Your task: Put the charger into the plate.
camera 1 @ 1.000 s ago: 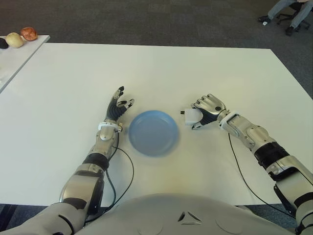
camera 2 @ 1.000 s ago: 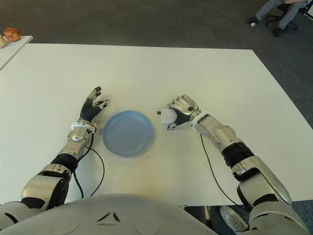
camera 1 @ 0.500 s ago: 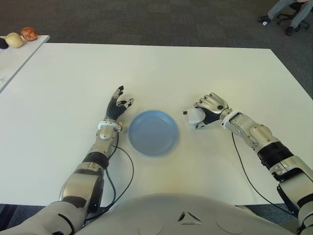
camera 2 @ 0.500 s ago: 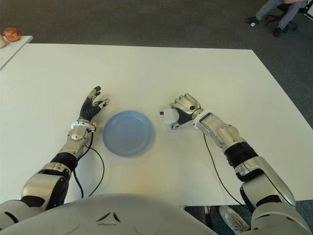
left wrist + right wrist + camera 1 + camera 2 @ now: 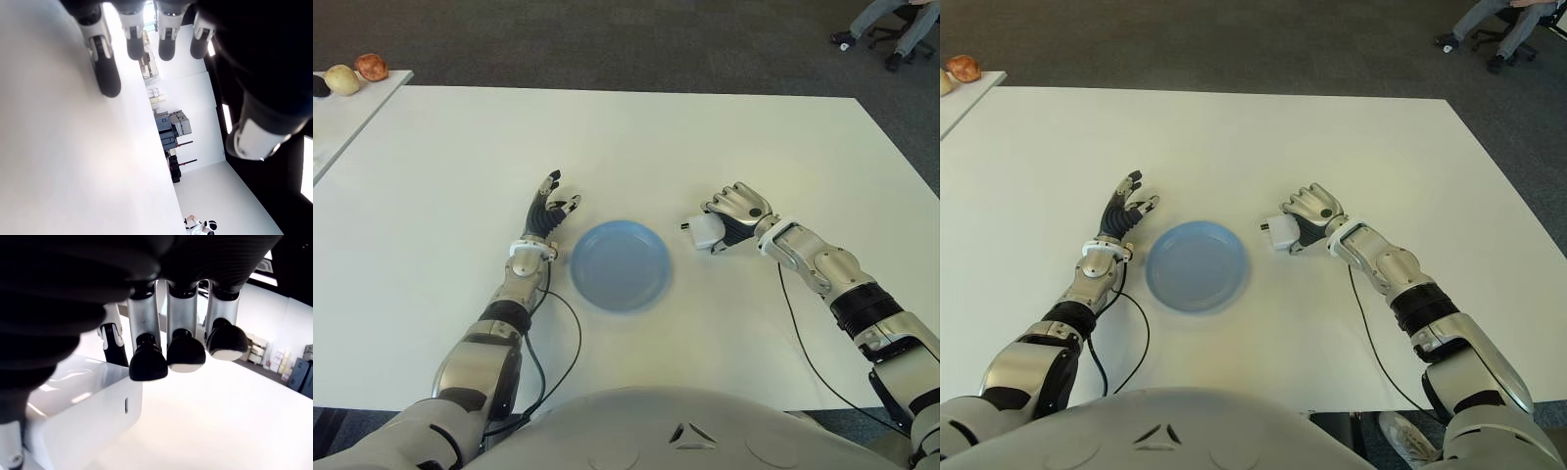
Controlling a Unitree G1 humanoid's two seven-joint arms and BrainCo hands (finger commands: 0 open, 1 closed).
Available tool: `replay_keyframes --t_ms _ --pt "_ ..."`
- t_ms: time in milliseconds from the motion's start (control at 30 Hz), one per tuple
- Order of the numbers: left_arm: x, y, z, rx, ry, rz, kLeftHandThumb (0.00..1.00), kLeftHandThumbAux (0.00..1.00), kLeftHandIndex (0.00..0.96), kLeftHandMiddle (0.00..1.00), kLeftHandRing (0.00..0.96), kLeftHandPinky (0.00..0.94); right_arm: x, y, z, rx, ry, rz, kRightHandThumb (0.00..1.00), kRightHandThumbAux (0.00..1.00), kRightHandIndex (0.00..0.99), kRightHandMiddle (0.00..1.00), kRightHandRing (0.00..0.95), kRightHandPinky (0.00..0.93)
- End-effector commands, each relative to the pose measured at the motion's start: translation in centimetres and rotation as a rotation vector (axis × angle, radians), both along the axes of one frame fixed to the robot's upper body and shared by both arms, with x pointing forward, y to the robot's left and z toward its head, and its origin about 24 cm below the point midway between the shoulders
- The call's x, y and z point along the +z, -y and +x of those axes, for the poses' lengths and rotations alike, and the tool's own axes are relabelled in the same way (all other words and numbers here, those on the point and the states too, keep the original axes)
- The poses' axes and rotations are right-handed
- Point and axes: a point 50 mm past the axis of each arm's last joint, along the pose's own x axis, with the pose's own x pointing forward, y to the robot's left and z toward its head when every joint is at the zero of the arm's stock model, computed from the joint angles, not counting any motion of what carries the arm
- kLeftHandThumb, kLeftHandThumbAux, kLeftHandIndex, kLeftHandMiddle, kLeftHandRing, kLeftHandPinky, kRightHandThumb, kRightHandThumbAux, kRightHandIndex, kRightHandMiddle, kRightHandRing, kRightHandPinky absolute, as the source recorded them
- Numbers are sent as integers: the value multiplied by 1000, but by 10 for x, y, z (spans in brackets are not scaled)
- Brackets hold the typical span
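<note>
A: So, starting at the left, our left hand (image 5: 548,212) shows just left of the blue plate (image 5: 621,264), fingers spread and holding nothing. Why there?

B: We judge it idle. It sits clear of the plate, so the way in from the right is unobstructed.

A: And the plate itself?

B: It lies on the white table (image 5: 636,147) between our two hands, nothing in it yet, so the placing is not done.

A: Then the charger?

B: The white charger (image 5: 707,231) is in our right hand (image 5: 732,214), just right of the plate. Our fingers (image 5: 147,361) curl over its top while the thumb backs the other side, clamped on it. Its prongs point left toward the plate.

A: Is it off the table?

B: We cannot tell. We think the carry leftward over the rim is what remains.
</note>
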Motion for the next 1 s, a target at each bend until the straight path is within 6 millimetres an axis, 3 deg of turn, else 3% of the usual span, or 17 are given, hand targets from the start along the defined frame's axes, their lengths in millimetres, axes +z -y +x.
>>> replay_keyframes --t_ms 33,367,633,767,1000 --pt "-42 4 -35 -15 -250 13 0 631 34 57 44 25 26 -2 5 -1 60 15 725 711 441 885 872 875" --pt "-43 4 -34 -4 -260 0 0 642 33 65 53 35 61 -13 3 18 158 155 727 711 441 879 868 876" --pt "-43 5 -33 -4 -264 3 0 628 32 60 48 29 91 -34 0 39 204 237 728 712 440 880 869 877" --pt "-43 5 -32 -1 -265 8 0 628 31 61 49 34 106 -57 -7 92 228 299 730 712 440 880 870 878" --pt "-43 5 -32 3 -269 5 0 637 29 59 47 26 107 -75 -13 147 199 342 733 711 440 878 871 878"
